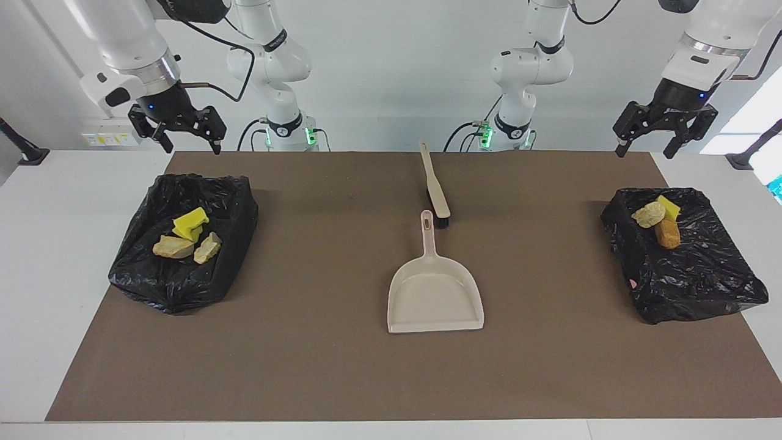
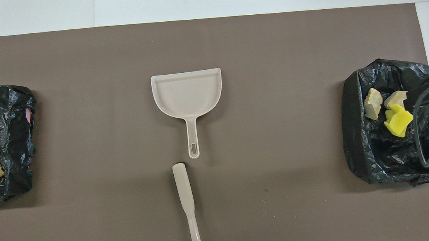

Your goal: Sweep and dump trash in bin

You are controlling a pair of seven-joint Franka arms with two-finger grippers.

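While raised, with fingers spread and holding nothing: left gripper (image 1: 663, 130), above the table edge by the bin (image 1: 702, 275) at the left arm's end; right gripper (image 1: 177, 129), likewise spread and holding nothing, above the edge by the second bin (image 1: 183, 281) at the right arm's end. Two black-lined bins, one at each end of the brown mat (image 1: 366, 379). Trash: three pieces in the left-end bin, namely tan chunk (image 1: 649, 214), yellow sponge (image 1: 671, 207), orange-brown lump (image 1: 667, 233); three or four in the right-end bin, namely yellow sponge bits (image 1: 189, 223) and two tan chunks (image 1: 173, 247) (image 1: 208, 247). Mid-mat: one dustpan (image 1: 435, 293), and one brush (image 1: 435, 189) nearer the robots, bristle end just beside the pan's handle.
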